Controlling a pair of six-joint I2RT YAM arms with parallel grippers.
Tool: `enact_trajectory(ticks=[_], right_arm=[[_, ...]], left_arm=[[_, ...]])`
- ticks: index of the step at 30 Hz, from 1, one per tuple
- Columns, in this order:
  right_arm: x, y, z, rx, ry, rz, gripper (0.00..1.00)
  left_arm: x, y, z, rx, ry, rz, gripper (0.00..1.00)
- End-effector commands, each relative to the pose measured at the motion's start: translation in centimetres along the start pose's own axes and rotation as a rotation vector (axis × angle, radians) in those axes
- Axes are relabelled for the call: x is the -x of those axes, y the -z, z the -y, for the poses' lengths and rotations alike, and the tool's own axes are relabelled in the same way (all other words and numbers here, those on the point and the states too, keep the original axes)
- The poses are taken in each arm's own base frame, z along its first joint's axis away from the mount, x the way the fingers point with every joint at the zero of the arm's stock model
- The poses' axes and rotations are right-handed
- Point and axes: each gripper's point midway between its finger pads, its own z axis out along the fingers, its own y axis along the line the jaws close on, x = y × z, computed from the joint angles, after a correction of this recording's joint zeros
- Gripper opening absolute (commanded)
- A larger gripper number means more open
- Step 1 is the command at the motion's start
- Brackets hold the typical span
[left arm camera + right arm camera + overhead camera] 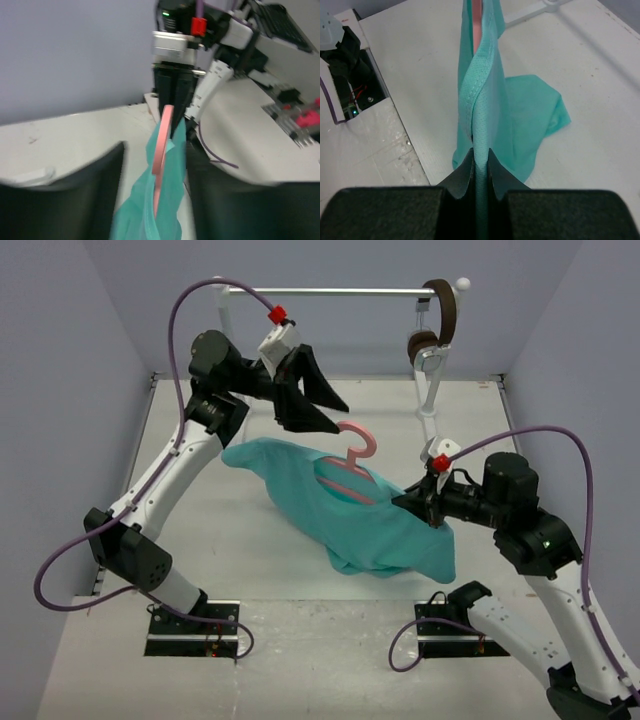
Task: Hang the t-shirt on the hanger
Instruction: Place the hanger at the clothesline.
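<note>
The teal t-shirt (372, 525) hangs draped over the pink hanger (358, 445), lifted off the table, with its lower part resting on the surface. The hanger's hook sticks out above the collar. My right gripper (415, 502) is shut on the shirt's right shoulder edge; in the right wrist view the jaws (480, 167) pinch a teal fold (482, 90), and a strip of the pink hanger (477, 20) shows above it. My left gripper (322, 408) is open, above and left of the hook. In the left wrist view its spread fingers (65, 200) straddle the hanger (163, 135) and the shirt (167, 205) without touching them.
A metal clothes rail (340, 290) spans the back of the table. Brown-and-silver headphones (437, 330) hang at its right end. The rail's white foot (540, 10) lies near the shirt. Lavender walls close in the left, right and back.
</note>
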Motion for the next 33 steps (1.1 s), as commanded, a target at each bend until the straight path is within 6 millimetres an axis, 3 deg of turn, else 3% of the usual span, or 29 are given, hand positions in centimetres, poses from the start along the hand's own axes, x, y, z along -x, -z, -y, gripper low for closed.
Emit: enact_trajectory(ticks=[1, 3, 4, 6, 9, 10, 12, 14, 17, 19, 22, 25, 26, 31, 33], right_arm=[[1.7, 0.6, 1.8, -0.133, -0.042, 0.069, 0.00], [1.3, 0.5, 3.4, -0.218, -0.088, 0.043, 0.00], [1.4, 0.7, 4.0, -0.251, -0.100, 0.040, 0.00], [1.3, 0.6, 4.9, -0.299, -0.123, 0.030, 0.00], [3.4, 0.6, 8.0, -0.460, -0.230, 0.114, 0.00], [4.3, 0.8, 8.8, -0.505, -0.257, 0.147, 0.00], [5.9, 0.6, 10.3, -0.568, -0.295, 0.194, 0.00], [8.3, -0.2, 13.2, -0.673, -0.383, 0.254, 0.00], [10.7, -1.2, 14.7, -0.700, -0.439, 0.312, 0.00], [11.4, -3.4, 16.3, -0.720, -0.458, 0.287, 0.00], [12.6, -5.1, 18.5, -0.795, -0.450, 0.284, 0.00], [14.3, -5.8, 20.3, -0.851, -0.442, 0.333, 0.00], [14.5, -6.0, 20.8, -0.870, -0.441, 0.335, 0.00], [16.1, -7.9, 22.5, -0.892, -0.424, 0.352, 0.00], [16.6, -9.4, 23.4, -0.901, -0.419, 0.340, 0.00]], left_arm=[[5.3, 5.9, -5.4, 0.489, 0.022, 0.199, 1.00], [8.0, 9.9, -6.3, 0.774, 0.031, 0.317, 1.00], [7.9, 13.1, -8.1, 1.003, 0.094, 0.386, 1.00], [8.9, 17.3, -7.7, 1.252, 0.073, 0.481, 1.00], [10.5, 22.8, -1.8, 1.551, -0.049, 0.609, 1.00], [8.7, 23.7, -1.6, 1.608, -0.039, 0.585, 1.00], [7.3, 23.7, -0.1, 1.611, -0.041, 0.562, 1.00], [3.2, 23.1, 1.7, 1.585, -0.002, 0.513, 1.00], [-1.5, 22.6, 3.0, 1.571, 0.056, 0.450, 1.00], [-5.3, 22.6, 4.0, 1.577, 0.089, 0.376, 1.00], [-9.3, 22.9, 5.3, 1.592, 0.089, 0.291, 1.00], [-12.3, 23.2, 6.6, 1.600, 0.076, 0.250, 1.00], [-14.3, 23.4, 6.3, 1.607, 0.084, 0.212, 1.00], [-17.6, 25.1, 7.1, 1.693, 0.057, 0.198, 1.00], [-17.4, 25.4, 7.8, 1.702, 0.025, 0.225, 1.00]])
